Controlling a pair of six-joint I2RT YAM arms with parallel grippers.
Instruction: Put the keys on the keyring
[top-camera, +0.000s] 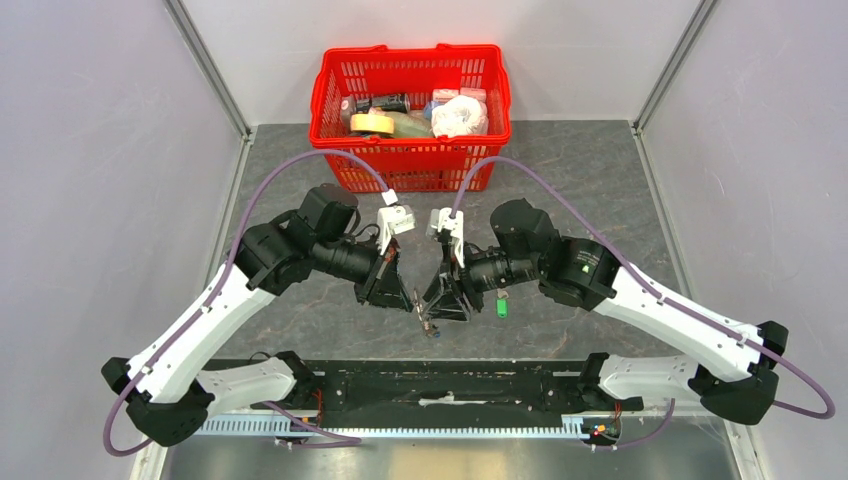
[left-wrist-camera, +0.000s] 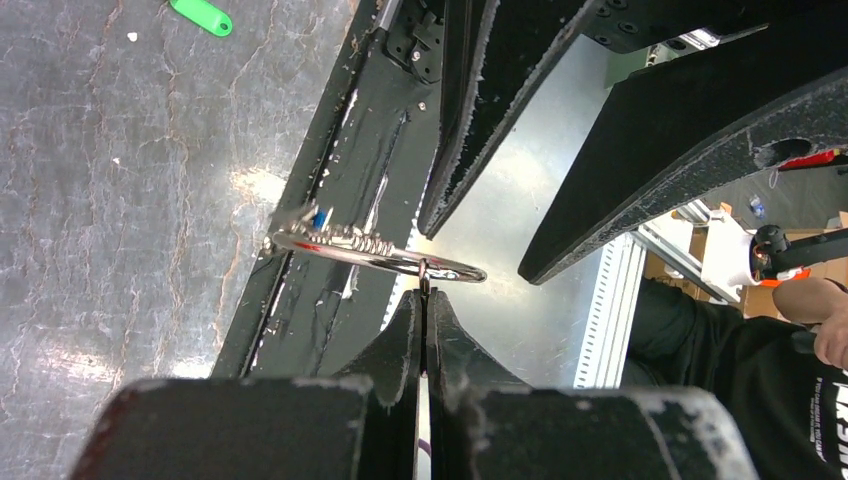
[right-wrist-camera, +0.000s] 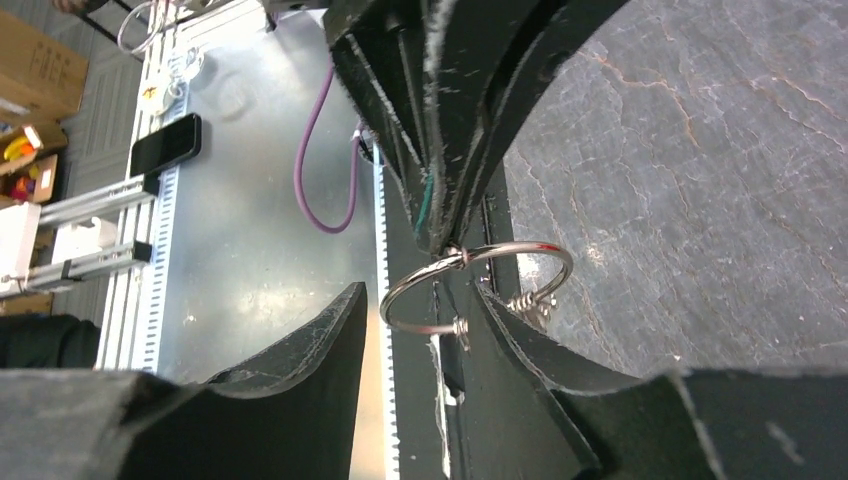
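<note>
At the near edge of the surface (top-camera: 600, 180), the two arms meet tip to tip beyond the black mounting rail (top-camera: 450, 378). The left end effector (left-wrist-camera: 425, 297) is clamped on the keyring (left-wrist-camera: 380, 258), its two fingers pressed together with the thin wire pinched at their tips. The ring is held in the air, clear of the surface. The left wrist view shows it nearly edge-on. A small wire coil sits on the ring's far side, with a small blue piece (left-wrist-camera: 320, 217) beside it; I cannot tell whether that piece is threaded on.

The right end effector (right-wrist-camera: 420, 292) faces it with its fingers spread apart. In the right wrist view the ring lies in the gap between them, one side passing close against the right-hand finger (right-wrist-camera: 560, 380); whether it touches is unclear.

Just beyond, the green-headed key (top-camera: 502, 303) lies flat on the surface beside the right wrist, apart from the ring.

At the far end stands a red basket (top-camera: 330, 110) holding a roll of tape (top-camera: 370, 123) and a white bundle (top-camera: 460, 115).
</note>
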